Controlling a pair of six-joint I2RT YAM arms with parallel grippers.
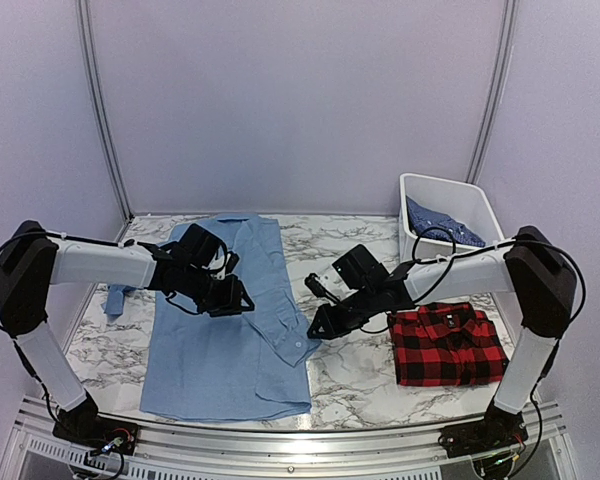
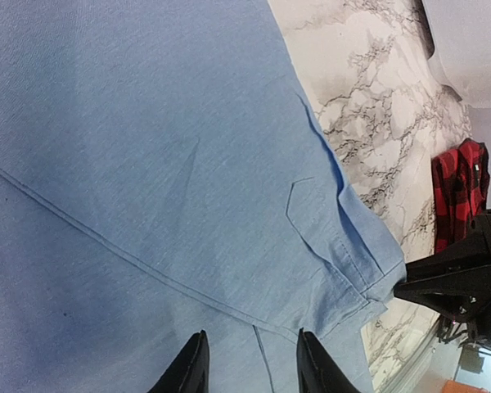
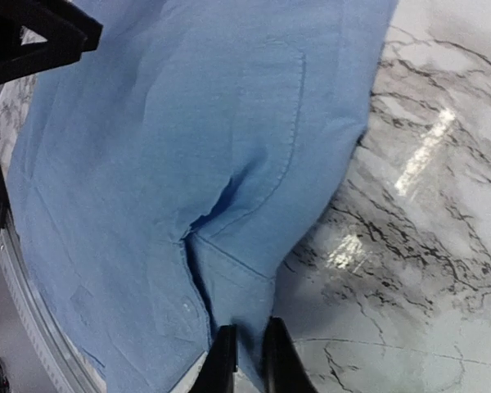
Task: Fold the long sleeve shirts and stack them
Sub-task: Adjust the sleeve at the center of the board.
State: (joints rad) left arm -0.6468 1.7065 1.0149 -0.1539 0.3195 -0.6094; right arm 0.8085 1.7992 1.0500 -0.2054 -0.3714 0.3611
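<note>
The light blue shirt (image 1: 220, 350) lies spread flat on the marble table, left of centre, with one sleeve folded across its front. My left gripper (image 1: 235, 300) hovers over its middle, open and empty; in the left wrist view (image 2: 250, 368) both fingers stand apart above the cloth (image 2: 147, 147). My right gripper (image 1: 318, 328) is at the shirt's right edge, shut on the sleeve cuff; in the right wrist view (image 3: 248, 364) blue cloth (image 3: 147, 164) runs between the narrow fingers. The red-and-black plaid shirt (image 1: 448, 345) lies folded at the right. The darker blue patterned shirt (image 1: 435, 222) lies in the bin.
A white plastic bin (image 1: 480, 205) stands at the back right against the wall. The shirt's other sleeve (image 1: 115, 298) sticks out at the table's left edge. Bare marble (image 1: 350, 370) shows between the two shirts. A metal rail runs along the near edge.
</note>
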